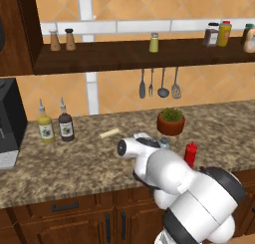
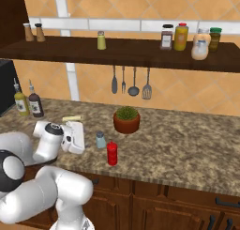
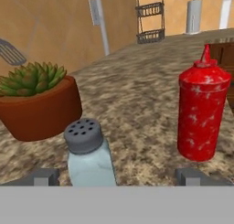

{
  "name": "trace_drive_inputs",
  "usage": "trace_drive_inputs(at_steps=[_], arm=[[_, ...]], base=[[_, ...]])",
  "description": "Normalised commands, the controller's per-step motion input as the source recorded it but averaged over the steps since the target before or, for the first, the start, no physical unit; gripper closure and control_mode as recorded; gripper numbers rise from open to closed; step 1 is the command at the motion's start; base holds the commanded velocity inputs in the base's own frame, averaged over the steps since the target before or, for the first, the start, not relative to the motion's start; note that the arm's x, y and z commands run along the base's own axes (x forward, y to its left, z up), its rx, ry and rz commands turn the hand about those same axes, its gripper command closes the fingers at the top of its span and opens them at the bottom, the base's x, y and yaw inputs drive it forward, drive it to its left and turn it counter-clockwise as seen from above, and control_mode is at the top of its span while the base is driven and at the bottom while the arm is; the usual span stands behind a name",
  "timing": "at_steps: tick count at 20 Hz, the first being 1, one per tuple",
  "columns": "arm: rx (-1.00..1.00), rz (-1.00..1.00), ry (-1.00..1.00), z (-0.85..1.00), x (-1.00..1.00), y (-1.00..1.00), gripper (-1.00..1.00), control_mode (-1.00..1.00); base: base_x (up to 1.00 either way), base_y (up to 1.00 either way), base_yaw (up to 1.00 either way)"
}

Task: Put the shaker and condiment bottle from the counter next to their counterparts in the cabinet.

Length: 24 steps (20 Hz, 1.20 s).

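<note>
On the speckled desk (image 2: 187, 144), a potted succulent (image 2: 126, 119) stands just behind the shaker (image 2: 101, 140) and the red condiment bottle (image 2: 112, 153), both upright at the centre of the right base view. At upper frame, the cabinet (image 2: 140, 53) shelf carries the yellow-green shaker (image 2: 101, 40) and two squeeze bottles (image 2: 174, 36). The hand (image 3: 118, 176), low in the hand view, is spread wide and holds nothing; the shaker stands between its fingertips (image 3: 45, 176), nearer the left one.

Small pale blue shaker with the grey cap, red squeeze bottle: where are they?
Pale blue-grey shaker (image 3: 89, 161), hand view, on its glass body.
All-red squeeze bottle (image 3: 201, 113), hand view, on its body's middle.
</note>
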Motion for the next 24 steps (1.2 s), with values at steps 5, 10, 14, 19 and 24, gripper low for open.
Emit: trace_drive_inputs(at_steps=[5, 10, 14, 19, 24], arm=[[0.0, -0.04, 0.0, -0.11, 0.2, 0.0, -1.0, -1.0], [0.0, -0.03, 0.0, -0.1, 0.27, 0.0, -1.0, -1.0], [0.0, -0.03, 0.0, -0.14, 0.12, 0.0, -1.0, -1.0], [0.04, -0.04, 0.0, -0.16, -0.01, -0.05, -1.0, -1.0], [0.09, -0.08, 0.0, -0.02, 0.0, -0.2, -1.0, -1.0]], base=[[0.0, 0.0, 0.0], [0.0, 0.0, 0.0], [0.0, 0.0, 0.0], [0.0, 0.0, 0.0], [0.0, 0.0, 0.0]])
